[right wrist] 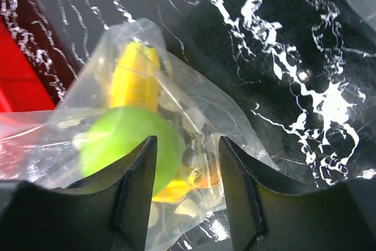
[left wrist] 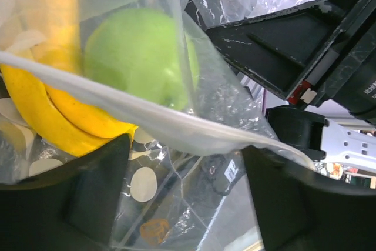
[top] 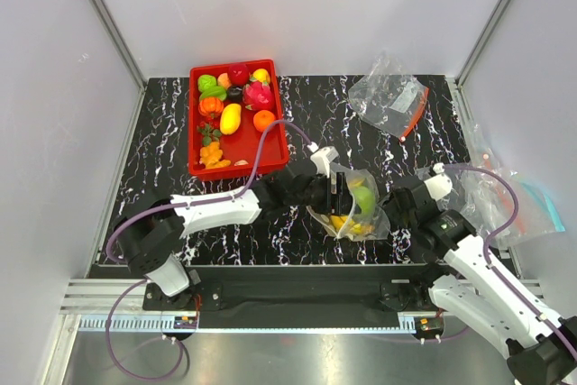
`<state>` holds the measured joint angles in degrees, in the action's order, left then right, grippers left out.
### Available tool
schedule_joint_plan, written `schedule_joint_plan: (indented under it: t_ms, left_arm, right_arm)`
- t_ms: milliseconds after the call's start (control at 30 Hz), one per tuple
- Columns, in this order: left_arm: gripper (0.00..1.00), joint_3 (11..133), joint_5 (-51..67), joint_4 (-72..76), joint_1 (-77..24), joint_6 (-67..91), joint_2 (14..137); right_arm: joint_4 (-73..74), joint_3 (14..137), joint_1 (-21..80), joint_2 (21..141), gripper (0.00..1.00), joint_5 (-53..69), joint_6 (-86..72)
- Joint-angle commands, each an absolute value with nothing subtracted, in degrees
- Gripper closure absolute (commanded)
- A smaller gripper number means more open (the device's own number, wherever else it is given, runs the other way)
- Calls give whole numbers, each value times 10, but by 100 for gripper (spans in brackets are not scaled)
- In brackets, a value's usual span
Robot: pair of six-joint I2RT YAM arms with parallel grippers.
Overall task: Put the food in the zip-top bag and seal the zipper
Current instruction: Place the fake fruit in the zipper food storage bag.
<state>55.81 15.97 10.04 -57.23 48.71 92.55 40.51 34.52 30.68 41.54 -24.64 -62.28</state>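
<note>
Midway across the bench [top: 162, 169], the bag [top: 365, 223] lies between both claws, holding the apple [left wrist: 138, 57] and banana [left wrist: 53, 116]; the orange [top: 263, 120] lies in the red tray [top: 193, 123] at back left. The left claw [top: 335, 194] stands open, fingers wide apart at the bag's mouth; the right claw [top: 393, 208] straddles the bag's other side with its fingers apart, and I cannot tell whether it grips.

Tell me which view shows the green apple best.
The left wrist view: the apple looms large inside the bag, beside the banana. The right wrist view has it partly behind a jaw; the top view shows it tiny.
</note>
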Motion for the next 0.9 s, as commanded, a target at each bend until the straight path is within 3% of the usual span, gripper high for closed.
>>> schedule_joint_plan:
  t_ms: [0,100,300,600,800,867]
  left_arm:
    - [32,568,155,129,-574,477,907]
    - [37,570,161,133,-574,480,918]
    - [42,583,121,102,-574,454,924]
    - [40,580,105,77,-571,432,913]
    - [34,585,5,-59,-571,361,813]
    - [31,591,-21,-108,-571,342,782]
  right_arm:
    - [427,398,304,415,48,-287,-591]
    - [445,424,305,416,49,-301,-569]
    - [386,446,304,408,62,-223,-476]
    - [331,449,305,533,69,-89,-442]
    - [321,417,304,535,71,-122,-460]
    - [323,435,304,512,67,-129,-444]
